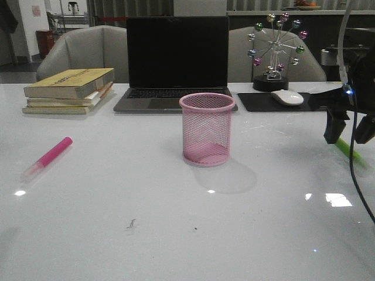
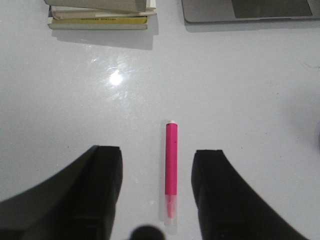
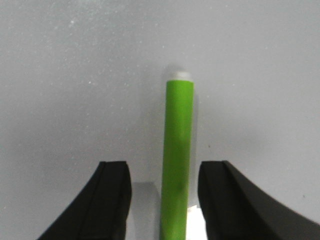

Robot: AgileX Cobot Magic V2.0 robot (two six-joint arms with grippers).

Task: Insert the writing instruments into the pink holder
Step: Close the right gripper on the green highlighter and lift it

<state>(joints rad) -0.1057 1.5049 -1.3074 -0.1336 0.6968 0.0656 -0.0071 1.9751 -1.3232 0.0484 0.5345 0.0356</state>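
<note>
The pink holder (image 1: 206, 129), a mesh cup, stands upright and empty at the table's middle. A pink marker (image 1: 50, 155) with a clear cap lies flat at the left. In the left wrist view the pink marker (image 2: 171, 165) lies lengthwise between the spread fingers of my left gripper (image 2: 157, 151), which is open and hangs above it without touching. The left gripper is out of the front view. At the right, a lime green marker (image 1: 351, 153) lies on the table under my right gripper (image 1: 348, 132). My right gripper (image 3: 163, 165) is open, its fingers straddling the green marker (image 3: 179, 150).
An open laptop (image 1: 176, 58) stands behind the cup. A stack of books (image 1: 67, 91) lies at the back left. A white mouse (image 1: 287, 98) on a black pad (image 1: 258, 103) and a ferris-wheel ornament (image 1: 275, 50) are at the back right.
</note>
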